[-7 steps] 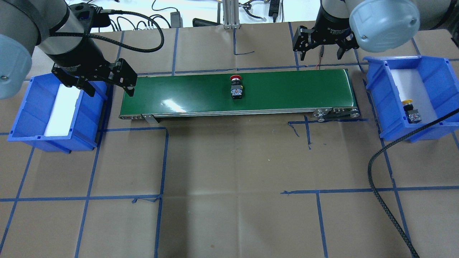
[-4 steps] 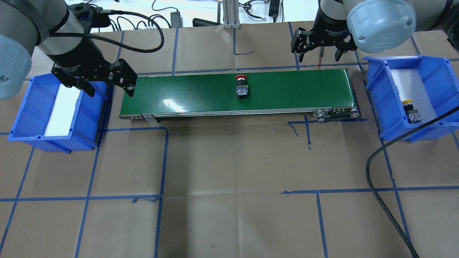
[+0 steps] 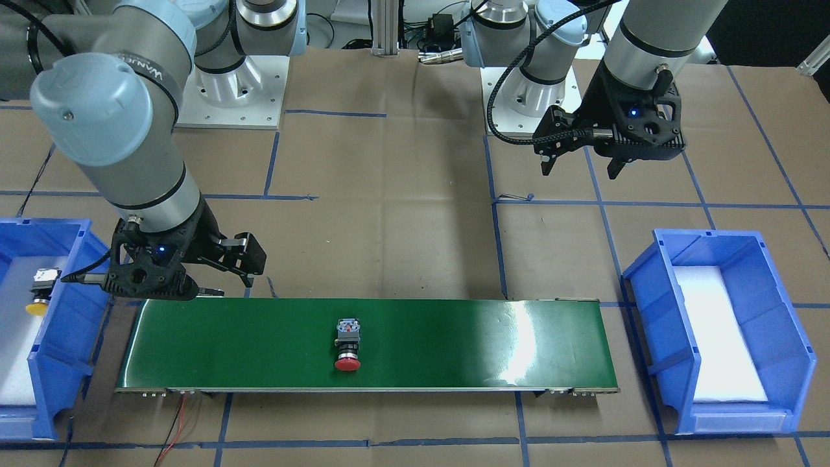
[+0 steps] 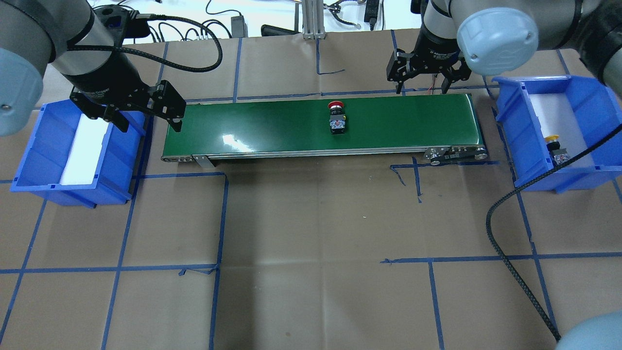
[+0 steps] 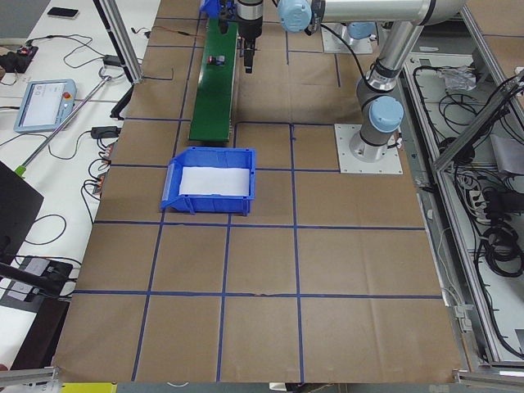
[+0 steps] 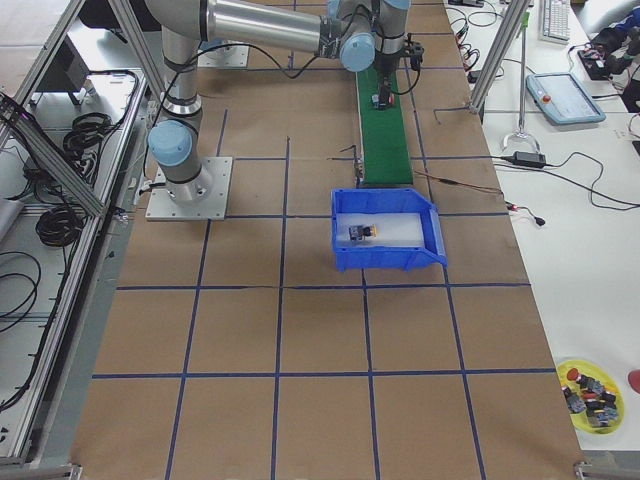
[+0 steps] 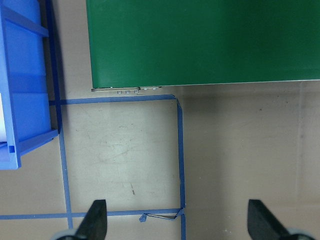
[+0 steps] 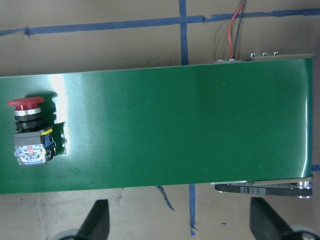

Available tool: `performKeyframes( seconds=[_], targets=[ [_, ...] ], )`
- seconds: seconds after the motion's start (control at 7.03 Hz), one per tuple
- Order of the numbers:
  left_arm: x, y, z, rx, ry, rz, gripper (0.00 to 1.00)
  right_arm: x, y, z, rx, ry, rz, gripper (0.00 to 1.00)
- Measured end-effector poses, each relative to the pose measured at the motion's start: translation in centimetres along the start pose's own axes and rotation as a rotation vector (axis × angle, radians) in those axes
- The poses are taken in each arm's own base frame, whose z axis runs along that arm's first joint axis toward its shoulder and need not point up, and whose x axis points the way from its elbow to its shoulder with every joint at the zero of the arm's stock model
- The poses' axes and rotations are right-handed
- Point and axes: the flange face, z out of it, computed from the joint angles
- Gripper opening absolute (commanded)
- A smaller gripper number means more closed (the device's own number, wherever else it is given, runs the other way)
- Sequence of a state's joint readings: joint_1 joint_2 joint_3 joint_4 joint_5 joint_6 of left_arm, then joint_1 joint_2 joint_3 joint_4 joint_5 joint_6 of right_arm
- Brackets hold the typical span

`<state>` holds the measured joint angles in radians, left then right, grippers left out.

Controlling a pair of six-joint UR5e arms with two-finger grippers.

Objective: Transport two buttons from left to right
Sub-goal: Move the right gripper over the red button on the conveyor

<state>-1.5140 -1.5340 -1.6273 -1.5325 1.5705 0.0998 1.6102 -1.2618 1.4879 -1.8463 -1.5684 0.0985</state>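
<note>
Green belt (image 4: 272,126), one red button (image 4: 336,118) lying on it, open jaws nearby.
The right gripper (image 4: 422,87) has its jaws wide apart and holds nothing, same as the left gripper (image 4: 148,124). The red button lies along the belt toward the robot's left of the right jaws. Its cap points away from the robot, and it is nearer the right arm. The yellow button (image 4: 556,148) sits in the right blue bin (image 4: 508,121).

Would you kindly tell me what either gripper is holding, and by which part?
Nothing is held: the left gripper and right gripper are open and empty; the red button lies free on the belt.
</note>
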Motion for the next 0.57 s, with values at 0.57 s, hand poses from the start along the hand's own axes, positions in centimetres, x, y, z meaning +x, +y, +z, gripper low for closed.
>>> performKeyframes(
  seconds=[0.57],
  targets=[
    [0.0,0.0,0.0,0.000,0.001,0.000,1.00,-0.1,-1.6,3.0,0.022,0.000,0.010,0.99]
  ],
)
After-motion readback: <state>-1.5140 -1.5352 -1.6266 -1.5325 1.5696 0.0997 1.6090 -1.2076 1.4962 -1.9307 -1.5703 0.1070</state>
